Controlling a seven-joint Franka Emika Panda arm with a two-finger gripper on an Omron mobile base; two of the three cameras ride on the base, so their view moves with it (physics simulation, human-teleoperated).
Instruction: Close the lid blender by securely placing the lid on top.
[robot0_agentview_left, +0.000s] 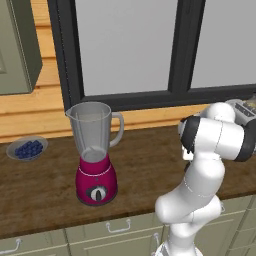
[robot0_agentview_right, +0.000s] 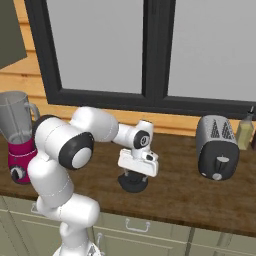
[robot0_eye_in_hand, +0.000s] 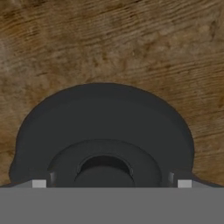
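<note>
Hanging spread wide over the lid (robot0_agentview_right: 133, 184) at lower centre of the right base view, the end effector (robot0_agentview_right: 134, 175) holds nothing. The lid is seen on the bench (robot0_agentview_right: 175, 190), ungrasped; lifting and seating remain. The open blender (robot0_agentview_left: 96, 150) is shown whole at left-centre of the left base view.

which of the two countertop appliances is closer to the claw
The silver toaster, standing right of the claw over the lid. The magenta blender stands farther off, beyond the arm.
</note>
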